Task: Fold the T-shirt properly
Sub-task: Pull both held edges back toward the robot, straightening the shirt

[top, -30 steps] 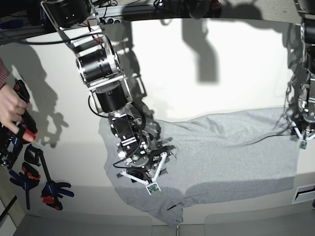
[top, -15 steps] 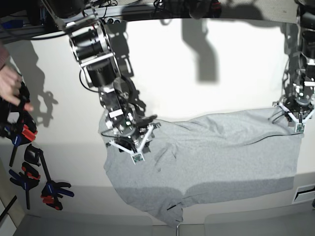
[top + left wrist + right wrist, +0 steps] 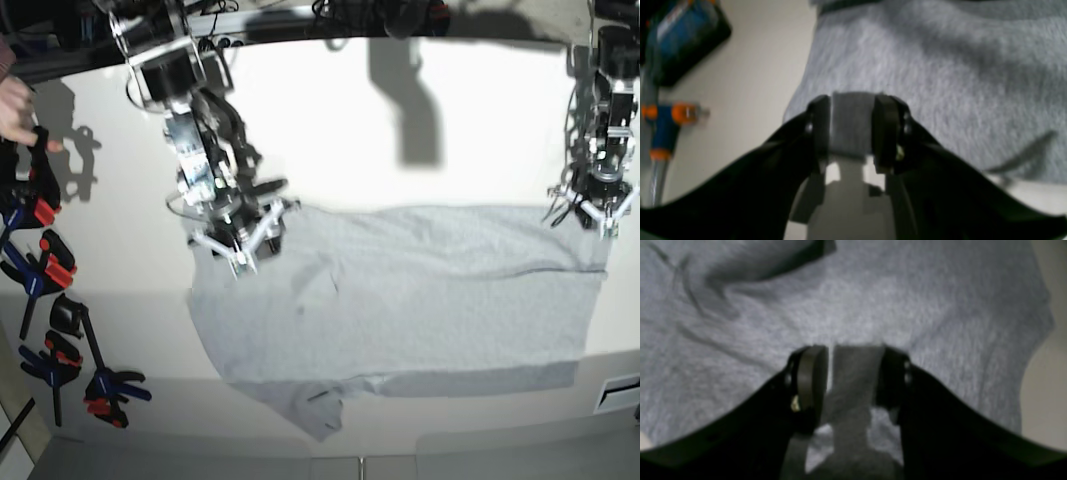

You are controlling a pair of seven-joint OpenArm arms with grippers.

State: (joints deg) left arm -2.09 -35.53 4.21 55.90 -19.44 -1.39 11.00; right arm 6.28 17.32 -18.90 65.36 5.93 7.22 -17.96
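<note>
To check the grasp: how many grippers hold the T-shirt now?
0. The right gripper presses on the T-shirt at its far edge, on the base view's left. The left gripper presses on its far corner, on that view's right.

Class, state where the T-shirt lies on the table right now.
In the base view the T-shirt is spread across the table's near half, between the right gripper at its left corner and the left gripper at its right.
</note>
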